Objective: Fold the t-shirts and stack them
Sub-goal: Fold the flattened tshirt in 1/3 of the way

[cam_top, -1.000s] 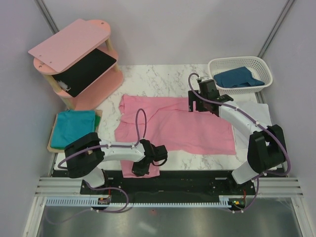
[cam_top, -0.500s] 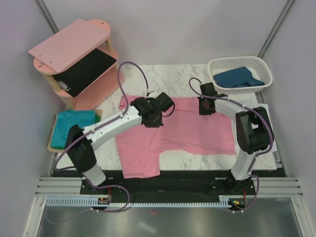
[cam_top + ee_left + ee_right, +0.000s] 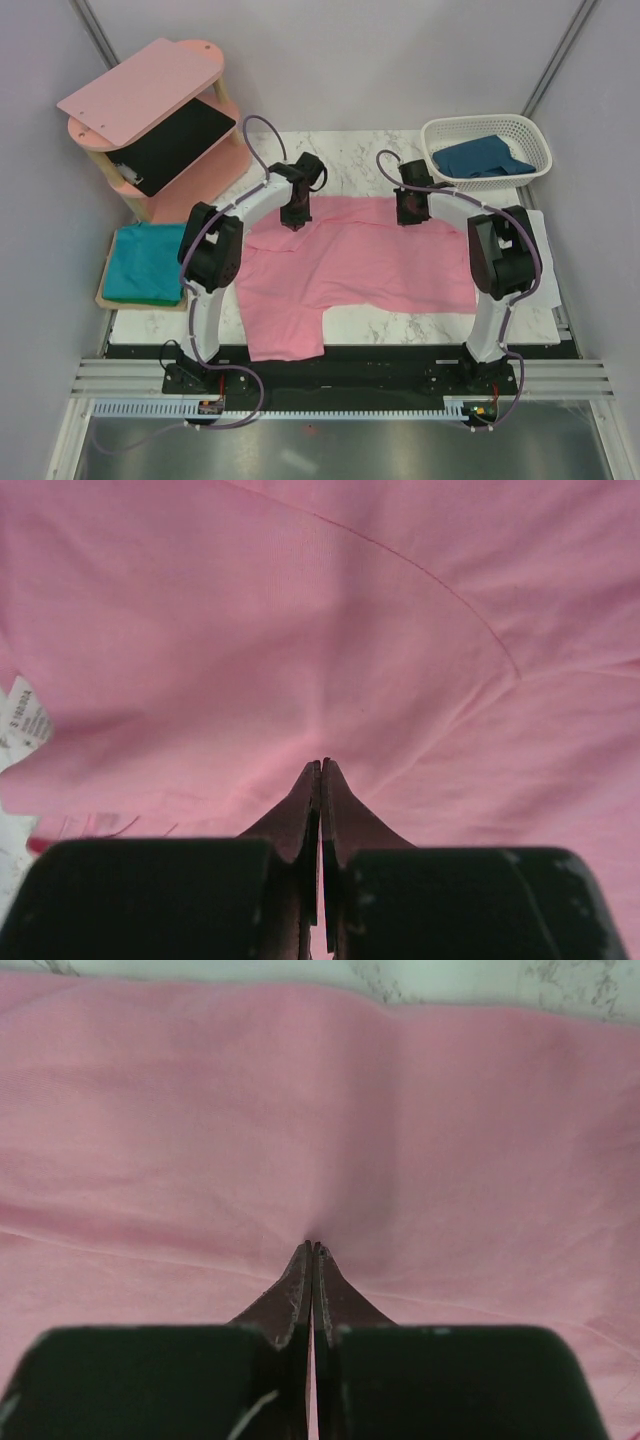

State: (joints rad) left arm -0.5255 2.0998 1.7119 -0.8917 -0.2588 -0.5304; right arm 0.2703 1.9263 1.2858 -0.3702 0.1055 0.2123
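Pink t-shirt (image 3: 370, 262) is spread out mid-frame on the worktop (image 3: 340, 150). Left hand (image 3: 294, 220) and right hand (image 3: 407, 216) are both shut and empty near its far edge, upper middle. I'd lift evenly and keep the edge taut so the fold lands straight.

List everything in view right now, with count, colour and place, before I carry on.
pink t-shirt: 1, light pink, spread across mid-table
teal t-shirt: 1, teal, folded on the wooden board
dark blue t-shirt: 1, dark blue, bunched in the basket
basket: 1, white, far right corner
wooden board: 1, pale wood, table's left edge
shelf unit: 1, pink, far left corner
black panel: 1, black, on the shelf unit's middle tier
table: 1, white marble
left gripper: 1, black, shut and empty over the pink t-shirt's far-left part
right gripper: 1, black, shut and empty over the pink t-shirt near its far edge
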